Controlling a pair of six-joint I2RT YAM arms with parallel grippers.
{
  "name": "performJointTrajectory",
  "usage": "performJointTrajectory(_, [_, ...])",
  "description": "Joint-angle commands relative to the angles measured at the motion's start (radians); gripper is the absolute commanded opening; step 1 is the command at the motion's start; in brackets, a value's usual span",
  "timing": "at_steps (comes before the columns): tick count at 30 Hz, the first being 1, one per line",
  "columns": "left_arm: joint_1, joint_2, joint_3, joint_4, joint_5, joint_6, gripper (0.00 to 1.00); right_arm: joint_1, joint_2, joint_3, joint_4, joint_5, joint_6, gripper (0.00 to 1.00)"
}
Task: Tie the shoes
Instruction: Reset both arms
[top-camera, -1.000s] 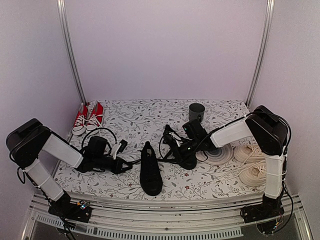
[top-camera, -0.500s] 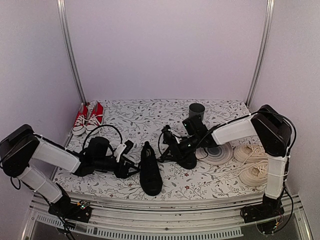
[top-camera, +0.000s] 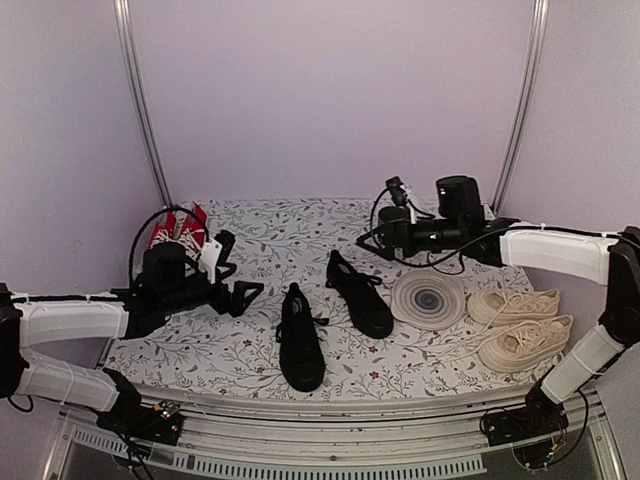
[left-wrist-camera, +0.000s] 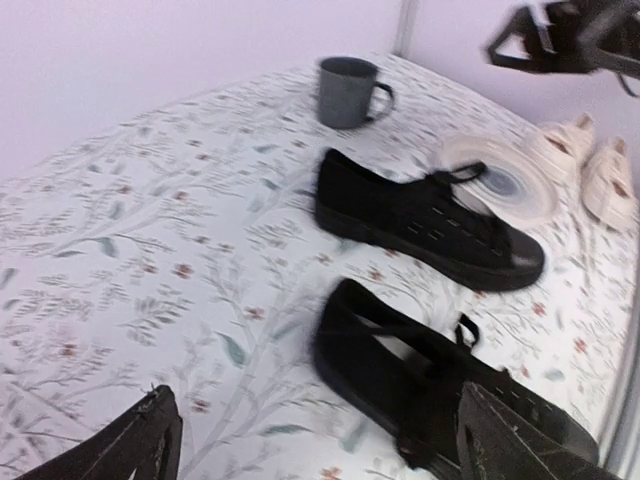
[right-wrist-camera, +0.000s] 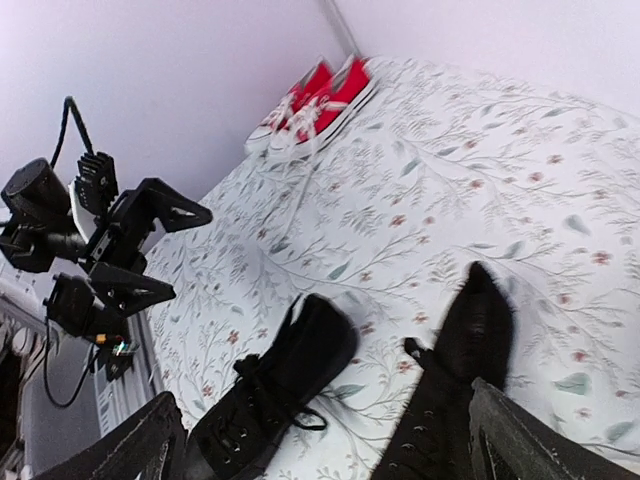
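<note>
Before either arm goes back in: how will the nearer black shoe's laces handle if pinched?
Likely floppy: the laces are thin and trail loosely off the nearer black shoe. Probably slip-prone for an end effector. The soft-looking low-top may slide on the table when tugged.

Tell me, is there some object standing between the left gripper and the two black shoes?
Nothing visible does. Between the left gripper and the black shoes lies only bare floral tablecloth; the red sneakers sit behind it, off that path.

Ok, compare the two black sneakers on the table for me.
The near black sneaker points its toe at the table's front edge; the far black sneaker lies angled toward the round disc. The near one sits closer to the left gripper. Both are all black, low-top, and neither is held.
</note>
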Motion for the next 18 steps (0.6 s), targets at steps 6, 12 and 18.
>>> performJointTrajectory(6, [0.373,0.059,0.137,-0.079,-0.188,-0.080,0.96,-0.471,-0.446,-0.380,0.088,0.179,0.198,0.99])
performJointTrajectory(12, [0.456,0.019,0.082,-0.029,-0.428,-0.081,0.96,-0.599,-0.669,-0.559,0.079,0.377,0.183,0.99])
performJointTrajectory(18, [0.456,-0.060,-0.059,0.158,-0.598,-0.045,0.96,-0.600,-0.655,-0.652,0.132,0.502,0.151,0.99])
